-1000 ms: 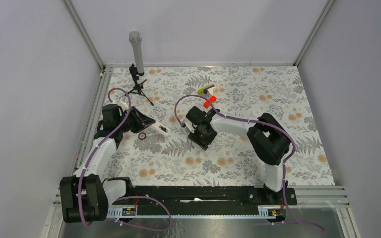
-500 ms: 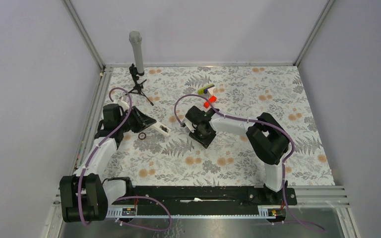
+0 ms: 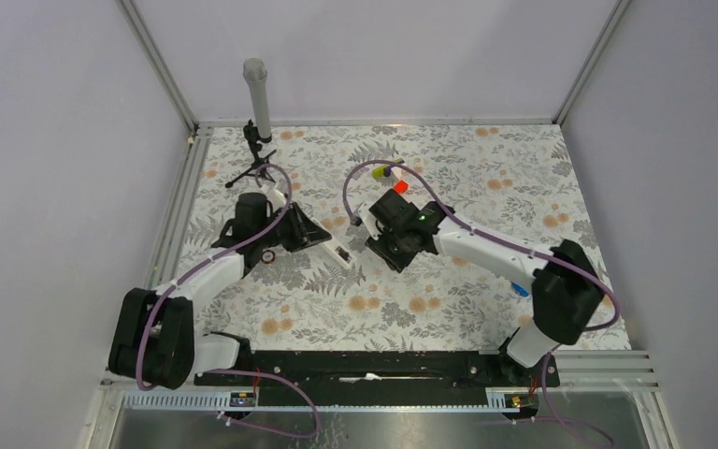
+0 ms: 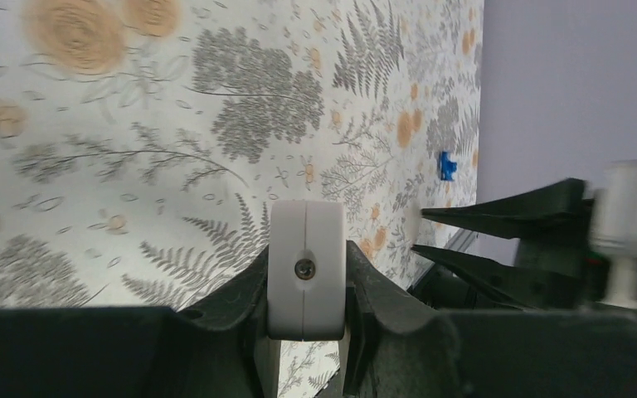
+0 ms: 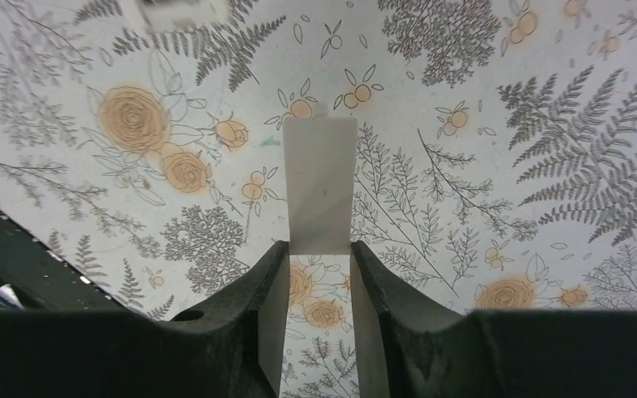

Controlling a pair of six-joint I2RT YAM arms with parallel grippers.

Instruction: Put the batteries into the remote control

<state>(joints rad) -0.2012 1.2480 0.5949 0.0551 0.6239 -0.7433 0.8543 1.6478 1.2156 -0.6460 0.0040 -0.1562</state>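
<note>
The white remote control [image 3: 339,252] sticks out to the right of my left gripper [image 3: 321,236], which is shut on it. The left wrist view shows its end face with a screw [image 4: 307,269], clamped between the jaws of the left gripper [image 4: 307,257]. My right gripper [image 3: 390,250] hovers just right of the remote. In the right wrist view its tips [image 5: 319,249] pinch a thin white flat plate [image 5: 321,191] with a small tab, held above the mat. No batteries show in any view.
A small dark ring [image 3: 268,255] lies on the floral mat below the left wrist. A red cylinder [image 3: 400,187] and a yellow-green piece [image 3: 380,173] sit behind the right gripper. A blue piece [image 3: 521,290] lies at right. A tripod with a grey tube [image 3: 257,103] stands back left.
My left arm has swung the remote to the right, toward the middle. The right arm has risen, its jaws narrowing onto the white plate.
</note>
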